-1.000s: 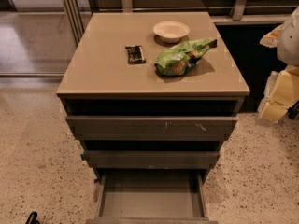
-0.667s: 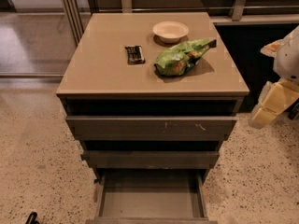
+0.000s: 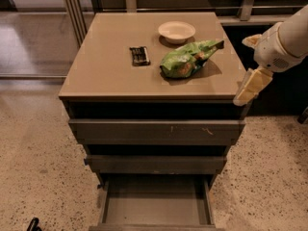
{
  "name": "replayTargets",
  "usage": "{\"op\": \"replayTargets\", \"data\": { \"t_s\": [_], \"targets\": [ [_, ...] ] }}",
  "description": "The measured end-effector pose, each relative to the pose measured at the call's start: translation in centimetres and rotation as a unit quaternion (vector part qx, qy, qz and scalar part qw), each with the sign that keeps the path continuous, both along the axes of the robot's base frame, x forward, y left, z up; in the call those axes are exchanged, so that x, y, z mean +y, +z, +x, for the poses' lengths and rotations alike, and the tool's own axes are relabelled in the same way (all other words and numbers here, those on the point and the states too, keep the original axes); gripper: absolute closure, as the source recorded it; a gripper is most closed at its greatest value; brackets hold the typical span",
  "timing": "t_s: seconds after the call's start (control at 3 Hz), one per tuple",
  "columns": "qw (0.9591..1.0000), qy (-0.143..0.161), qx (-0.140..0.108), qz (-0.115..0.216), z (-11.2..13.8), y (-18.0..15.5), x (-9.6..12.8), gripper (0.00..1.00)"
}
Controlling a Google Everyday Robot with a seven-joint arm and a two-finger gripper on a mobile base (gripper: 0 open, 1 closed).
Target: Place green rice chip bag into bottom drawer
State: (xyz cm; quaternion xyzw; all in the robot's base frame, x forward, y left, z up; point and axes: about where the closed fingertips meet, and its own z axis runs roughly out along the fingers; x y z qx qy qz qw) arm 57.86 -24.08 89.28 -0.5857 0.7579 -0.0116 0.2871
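Reaching for the bag
Our gripper (image 3: 251, 83) hangs off the counter's (image 3: 106, 57) right edge, its jaws wide open. We should come over the bag (image 3: 187, 57), right of centre, and pinch its middle; the drawer (image 3: 154, 203) waits open.

Just one camera here: it sits high in front of the cabinet (image 3: 106, 61), angled down at its top and drawer fronts, close enough that the bottom drawer (image 3: 156, 203) gets clipped. The gripper (image 3: 251, 78) hangs off the cabinet's front right corner.
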Motion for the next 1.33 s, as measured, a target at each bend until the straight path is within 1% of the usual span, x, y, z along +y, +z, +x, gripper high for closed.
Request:
{"op": "replayTargets", "data": {
  "t_s": [0.33, 0.67, 1.0, 1.33],
  "targets": [
    [0.9987, 0.045, -0.020, 0.013, 5.9, -0.7, 1.3, 0.00],
    [0.9951, 0.091, -0.029, 0.026, 10.9, -1.1, 4.0, 0.00],
    [0.9906, 0.127, -0.031, 0.040, 14.8, -1.7, 7.3, 0.02],
    [0.9901, 0.140, -0.003, 0.009, 16.2, -4.0, 9.1, 0.24]
  ]
}}
